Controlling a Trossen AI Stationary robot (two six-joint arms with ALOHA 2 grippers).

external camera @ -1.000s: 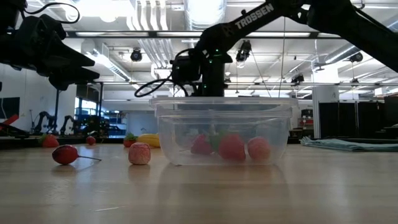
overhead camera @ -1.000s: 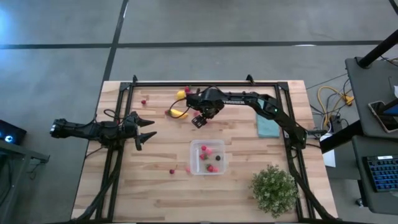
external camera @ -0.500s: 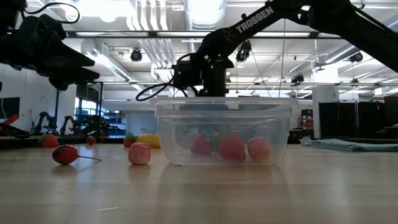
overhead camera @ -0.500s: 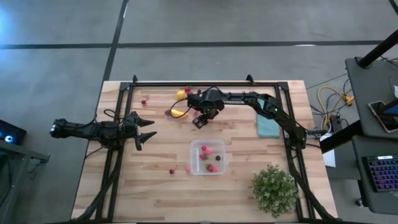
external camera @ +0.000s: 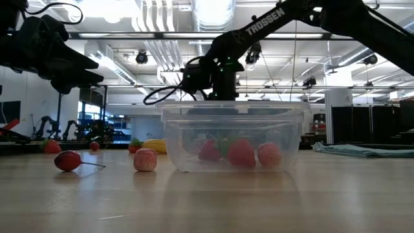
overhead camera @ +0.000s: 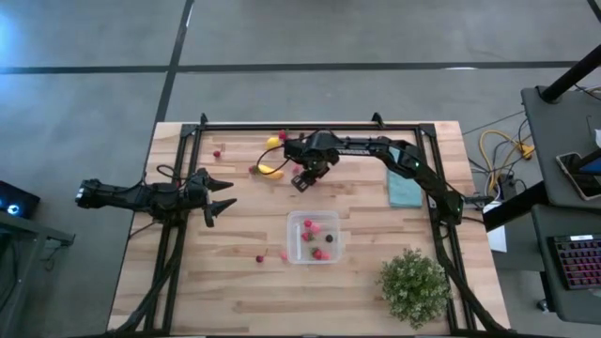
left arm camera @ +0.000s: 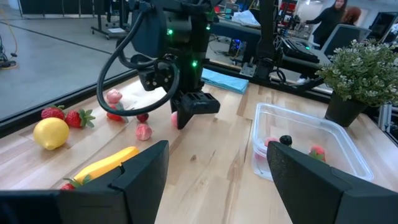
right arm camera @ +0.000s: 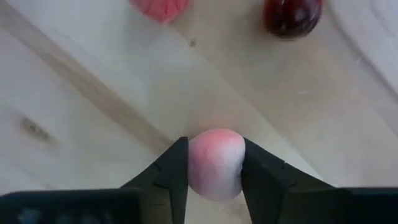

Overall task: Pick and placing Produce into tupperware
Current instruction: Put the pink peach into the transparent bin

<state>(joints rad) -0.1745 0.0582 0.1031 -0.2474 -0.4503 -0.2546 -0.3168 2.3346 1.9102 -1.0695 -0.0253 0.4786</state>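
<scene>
Between the right claw's [right arm camera: 213, 163] two dark fingers sits a round, matte pink berry [right arm camera: 214, 163], pinched just above the pale wood-grain tabletop [overhead camera: 244, 235] near the yellow banana [overhead camera: 271, 172]. The clear, round-cornered plastic container [overhead camera: 313, 237], nearer the front edge, holds several red pieces. "TROSSEN" reads along the right arm. The left claw [overhead camera: 223, 196] hovers open, well apart.

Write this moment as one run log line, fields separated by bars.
right gripper: shut on pink fruit, at table | left gripper: open, waiting left | tupperware: holds several fruits
</scene>
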